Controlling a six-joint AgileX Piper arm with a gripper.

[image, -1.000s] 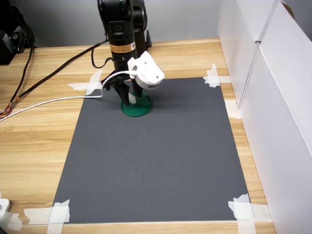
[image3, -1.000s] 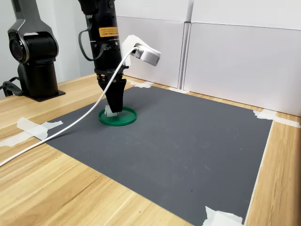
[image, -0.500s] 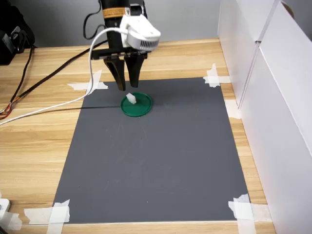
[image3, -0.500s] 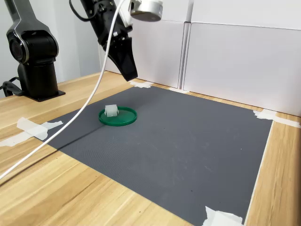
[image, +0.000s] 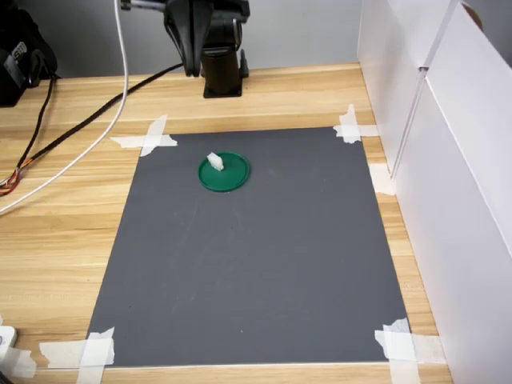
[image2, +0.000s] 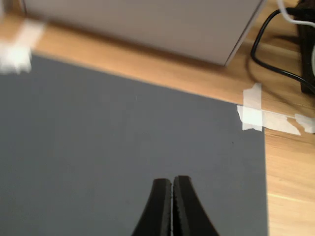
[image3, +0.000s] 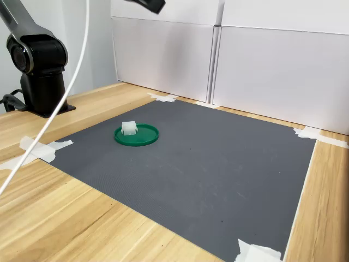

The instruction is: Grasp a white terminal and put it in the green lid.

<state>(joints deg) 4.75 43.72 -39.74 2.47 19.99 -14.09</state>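
white terminal point(image: 214, 162) sits inside the green lid point(image: 225, 173), on the part of the disc toward the first exterior view's left and far edge; nothing touches it. lid lies flat on the grey mat point(image: 256, 256), in the far-left area of it in the first exterior view. mat is taped at its corners to the wooden worktop point(image: 64, 208). gripper point(image2: 172, 189) is clenched with nothing in it, its tips pressed together above bare mat in the wrist view. arm base point(image3: 41, 71) stands on the worktop well apart from the lid.

surface point(image: 64, 208): light wood, carrying a grey mat point(image: 256, 264)
mat: lying flat, taped at its corners with white tape strips point(image: 396, 342)
green lid point(image: 224, 173): sitting on the mat
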